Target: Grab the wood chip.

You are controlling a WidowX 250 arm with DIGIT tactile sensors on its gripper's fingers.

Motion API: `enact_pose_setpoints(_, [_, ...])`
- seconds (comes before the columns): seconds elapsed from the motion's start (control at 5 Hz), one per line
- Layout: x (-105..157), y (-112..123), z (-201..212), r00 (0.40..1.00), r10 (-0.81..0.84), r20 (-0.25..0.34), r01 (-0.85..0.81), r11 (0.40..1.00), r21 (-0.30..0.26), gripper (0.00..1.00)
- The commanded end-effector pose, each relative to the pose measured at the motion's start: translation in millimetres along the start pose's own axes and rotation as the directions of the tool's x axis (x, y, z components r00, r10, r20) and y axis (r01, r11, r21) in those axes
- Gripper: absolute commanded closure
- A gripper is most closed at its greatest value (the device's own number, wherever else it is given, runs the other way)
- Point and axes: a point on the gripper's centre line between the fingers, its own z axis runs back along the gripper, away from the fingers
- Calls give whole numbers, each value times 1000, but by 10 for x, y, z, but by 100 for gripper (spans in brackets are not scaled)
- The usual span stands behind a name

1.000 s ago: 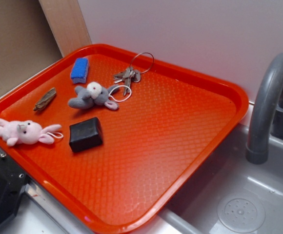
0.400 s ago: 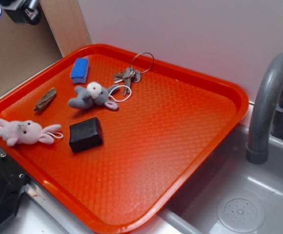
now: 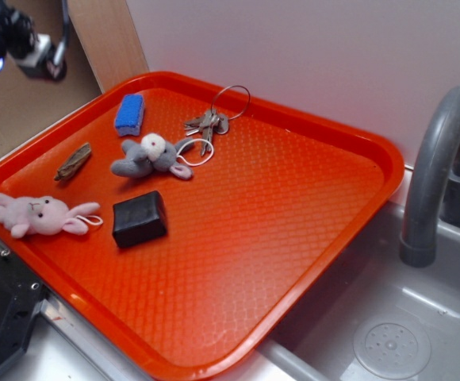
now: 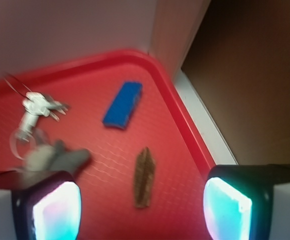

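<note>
Wood chip point(image 4: 144, 177): lying loose on red tray point(image 4: 180, 125), apparently flat. Gripper point(image 4: 142, 210), jaws spread wide; we should descend centred, straddling its narrow width.

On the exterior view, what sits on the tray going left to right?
Pink plush → wood chip → blue sponge → black block → grey plush → keys, all on the tray.

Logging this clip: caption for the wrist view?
Open jaws hang above the wood chip on the red tray, blue sponge beyond.
</note>
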Motion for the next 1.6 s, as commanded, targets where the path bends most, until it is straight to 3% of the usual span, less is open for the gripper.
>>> enact_pose_setpoints(0.0, [-48,92,-400,999,9,-44,-9,1000,-11,0])
enact_pose_setpoints(0.2, [-159,-10,-588,996,-27,-86,25,999,-33,0])
enact_pose_setpoints(0.4, [-217,-104,-741,993,-50,-106,49,999,-11,0])
enact_pose_setpoints(0.8, [-174,-179,-935,996,-60,-61,62,998,31,0])
enact_pose_setpoints(1.0, [-170,-176,-968,997,-51,-63,54,997,47,86])
enact_pose_setpoints(1.2, [-181,-181,-990,993,-86,-75,88,996,20,100])
enact_pose_setpoints(1.4, [-191,-176,-971,990,-125,-65,123,992,-29,100])
